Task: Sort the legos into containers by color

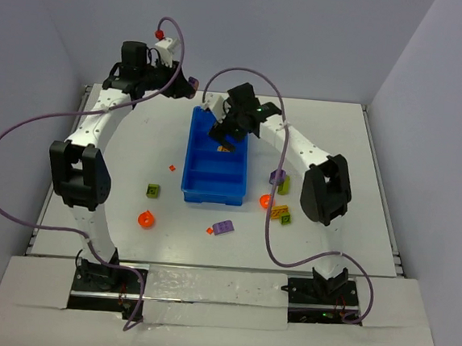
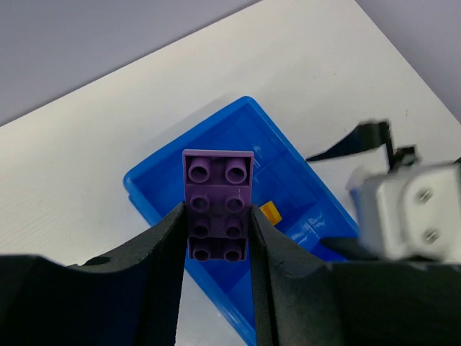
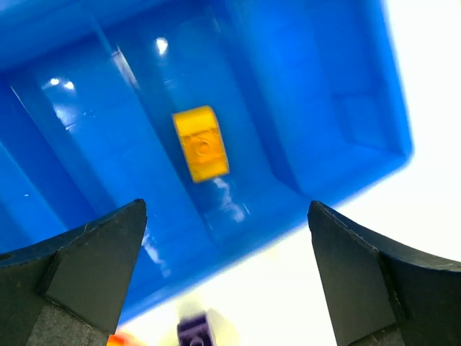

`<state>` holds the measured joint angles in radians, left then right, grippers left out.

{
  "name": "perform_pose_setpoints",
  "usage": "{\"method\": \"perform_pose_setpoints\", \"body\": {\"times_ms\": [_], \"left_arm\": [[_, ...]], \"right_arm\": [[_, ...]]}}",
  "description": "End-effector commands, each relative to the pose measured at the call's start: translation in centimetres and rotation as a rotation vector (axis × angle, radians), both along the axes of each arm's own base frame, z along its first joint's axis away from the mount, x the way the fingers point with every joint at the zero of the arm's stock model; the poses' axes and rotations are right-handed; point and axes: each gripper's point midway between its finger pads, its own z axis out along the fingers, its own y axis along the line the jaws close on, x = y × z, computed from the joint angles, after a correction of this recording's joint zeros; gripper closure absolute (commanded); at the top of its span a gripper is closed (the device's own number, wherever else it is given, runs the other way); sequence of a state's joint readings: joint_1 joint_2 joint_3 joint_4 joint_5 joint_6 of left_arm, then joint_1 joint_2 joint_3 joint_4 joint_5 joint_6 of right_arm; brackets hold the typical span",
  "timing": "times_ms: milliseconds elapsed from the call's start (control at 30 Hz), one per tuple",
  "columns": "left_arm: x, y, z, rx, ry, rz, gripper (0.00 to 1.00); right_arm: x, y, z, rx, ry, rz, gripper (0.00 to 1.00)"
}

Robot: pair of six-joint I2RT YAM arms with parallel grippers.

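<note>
Purple lego (image 2: 218,205) is clamped in left pincer (image 2: 218,211); right pincer (image 3: 227,209) gapes over tray (image 3: 346,86).

The left gripper (image 2: 217,210) holds a purple rectangular plastic lego brick (image 2: 218,191) between its two black fingers (image 2: 162,249), which press on the brick's long sides. The brick's two rows of four round studs face the camera, and its far end sticks out past the fingertips. Beneath it a bright blue plastic tray (image 2: 153,189) with rectangular compartments sits at an angle on the white table (image 2: 86,151). A small yellow-orange plastic piece (image 2: 270,212) lies in one compartment, just right of the right-hand finger. At the right edge, a blurred white block with two screw heads (image 2: 412,210) hangs over the tray.
</note>
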<state>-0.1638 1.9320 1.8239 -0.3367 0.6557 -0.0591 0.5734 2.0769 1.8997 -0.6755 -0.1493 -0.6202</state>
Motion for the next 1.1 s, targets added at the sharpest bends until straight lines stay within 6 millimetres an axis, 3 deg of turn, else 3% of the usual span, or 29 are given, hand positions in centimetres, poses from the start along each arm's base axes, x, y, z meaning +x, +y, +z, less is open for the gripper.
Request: {"method": "perform_pose_setpoints", "body": {"times_ms": [0,100,133,167,333,467,633,767,1067], "left_arm": [[0.4,-2.6,-1.3,0.047,-0.047,-0.032,0.89],[0.9,-3.4,-2.7,0.049,-0.026,-0.036,0.89],[0.9,-3.7,-2.6,0.05,-0.029,-0.038,0.89],[1.0,-4.0,-3.3,0.056,-0.019,-0.042,0.89],[1.4,-5.9,-6.0,0.125,-0.006,-0.066,0.91],[1.6,-7.2,-7.5,0.156,-0.001,-0.081,0.89],[2.0,-8.4,-9.8,0.205,0.019,-0.082,0.87],[2.5,-8.7,-11.0,0.232,0.017,-0.07,0.79],[3.2,-8.7,-13.3,0.271,0.045,-0.059,0.45]], "right_arm": [[1.3,-3.8,8.5,0.203,-0.042,-0.168,0.0],[1.8,-7.6,8.6,0.25,0.006,-0.272,0.0],[1.7,-7.5,8.6,0.262,0.016,-0.274,0.0],[1.6,-9.2,8.5,0.271,0.029,-0.315,0.0],[0.1,-13.7,6.5,0.292,0.095,-0.452,0.0],[-0.6,-16.0,6.0,0.324,0.128,-0.54,0.0],[-0.9,-17.4,5.3,0.351,0.17,-0.618,0.0],[-1.0,-18.0,4.5,0.36,0.216,-0.657,0.0],[-2.9,-17.7,1.6,0.277,0.333,-0.552,0.0]]}}
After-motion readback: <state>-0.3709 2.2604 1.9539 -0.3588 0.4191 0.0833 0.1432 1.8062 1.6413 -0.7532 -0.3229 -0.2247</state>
